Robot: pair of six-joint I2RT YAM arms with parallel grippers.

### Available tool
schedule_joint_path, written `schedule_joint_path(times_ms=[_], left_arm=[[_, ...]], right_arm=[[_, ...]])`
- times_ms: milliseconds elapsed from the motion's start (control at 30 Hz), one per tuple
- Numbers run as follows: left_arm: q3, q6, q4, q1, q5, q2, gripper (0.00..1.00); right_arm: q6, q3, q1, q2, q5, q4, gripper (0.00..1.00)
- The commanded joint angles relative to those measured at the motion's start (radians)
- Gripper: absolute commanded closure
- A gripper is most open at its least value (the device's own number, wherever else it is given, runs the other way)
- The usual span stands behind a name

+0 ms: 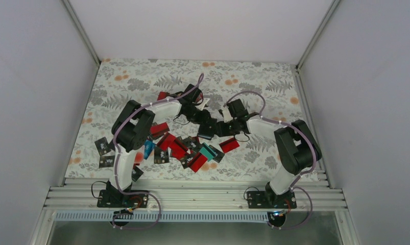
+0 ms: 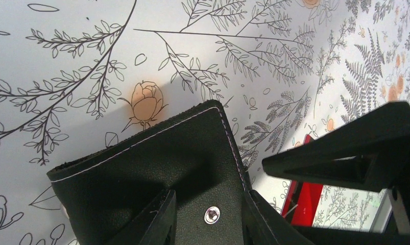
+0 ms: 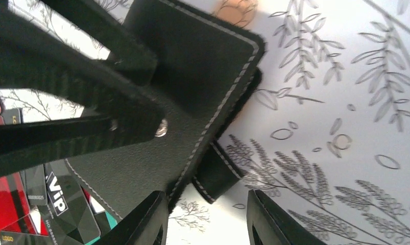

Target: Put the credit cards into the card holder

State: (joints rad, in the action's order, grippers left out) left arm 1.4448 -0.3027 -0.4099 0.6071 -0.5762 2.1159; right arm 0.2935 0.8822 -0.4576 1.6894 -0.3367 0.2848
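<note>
The card holder (image 2: 157, 153) is black leather with white stitching and a metal snap. My left gripper (image 2: 208, 204) is part open over it, one finger along its right edge. It (image 1: 207, 131) lies on the cloth between both grippers. My right gripper (image 3: 208, 204) is open. Only the holder's strap tip (image 3: 215, 173) reaches between its fingers, without touching them. The left gripper's fingers (image 3: 65, 87) cross the holder (image 3: 192, 66). Credit cards lie scattered below: red ones (image 1: 167, 140), a teal one (image 1: 208, 151) and black ones (image 1: 103, 147).
The flowered cloth (image 1: 274, 81) covers the table between white walls. A black VIP card (image 3: 59, 194) and a red card (image 3: 3, 204) lie under the holder. Another red card (image 2: 305, 201) shows below the right gripper's finger (image 2: 345, 148). A metal rail (image 1: 202, 196) runs along the near edge.
</note>
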Motion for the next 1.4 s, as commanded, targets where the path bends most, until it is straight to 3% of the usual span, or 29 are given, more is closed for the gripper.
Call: schedule_joint_path(times_ms=[0, 333, 600, 833, 1233, 1367], left_arm=[[-0.006, 0.051, -0.051, 0.006, 0.058, 0.059, 0.66], [-0.004, 0.093, -0.077, 0.007, 0.089, 0.076, 0.78], [-0.015, 0.146, -0.116, 0.006, 0.166, 0.071, 0.80], [-0.040, 0.154, -0.107, 0.008, 0.193, 0.072, 0.83], [-0.055, 0.179, -0.092, 0.016, 0.117, 0.088, 0.83], [-0.057, 0.190, -0.093, 0.016, 0.097, 0.099, 0.83]], right_arm=[[-0.035, 0.009, -0.064, 0.027, 0.094, -0.003, 0.58], [-0.016, 0.048, -0.112, 0.043, 0.334, 0.067, 0.61], [0.010, 0.059, -0.134, 0.082, 0.479, 0.114, 0.65], [0.018, 0.052, -0.137, 0.038, 0.475, 0.108, 0.64], [-0.051, 0.057, -0.138, 0.080, 0.340, -0.091, 0.59], [-0.065, 0.058, -0.136, 0.098, 0.334, -0.131, 0.68]])
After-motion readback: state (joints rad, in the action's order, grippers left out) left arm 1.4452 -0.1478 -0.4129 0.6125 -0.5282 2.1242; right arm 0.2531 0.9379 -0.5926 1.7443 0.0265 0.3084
